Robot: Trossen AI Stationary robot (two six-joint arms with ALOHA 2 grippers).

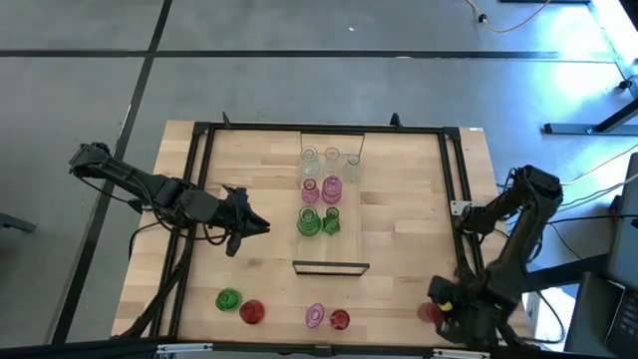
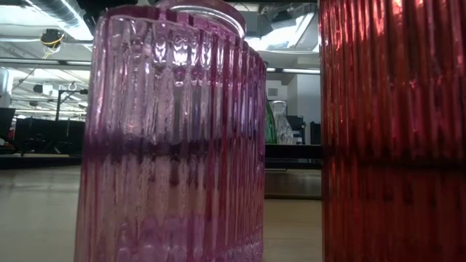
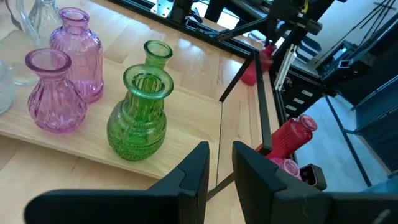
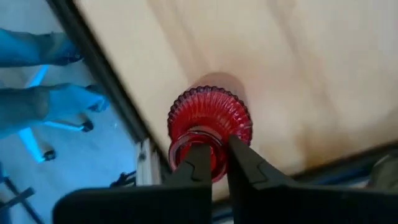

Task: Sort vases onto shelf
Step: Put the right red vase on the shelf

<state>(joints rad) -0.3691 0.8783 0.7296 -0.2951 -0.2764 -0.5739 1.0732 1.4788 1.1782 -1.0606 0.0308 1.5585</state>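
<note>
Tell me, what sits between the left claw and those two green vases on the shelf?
Nothing. In the high view only bare tabletop lies between the left gripper and the green vases on the shelf.

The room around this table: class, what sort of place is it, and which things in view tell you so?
Probably a robotics lab or workshop. Two arms work at a black-framed wooden table, cables trail over the grey floor, and the low view shows exposed ceiling ducts. The right gripper holds a red vase.

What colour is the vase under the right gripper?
Red, with ribbed glass. The right gripper sits at the neck of the red vase; the right wrist view shows it best.
</note>
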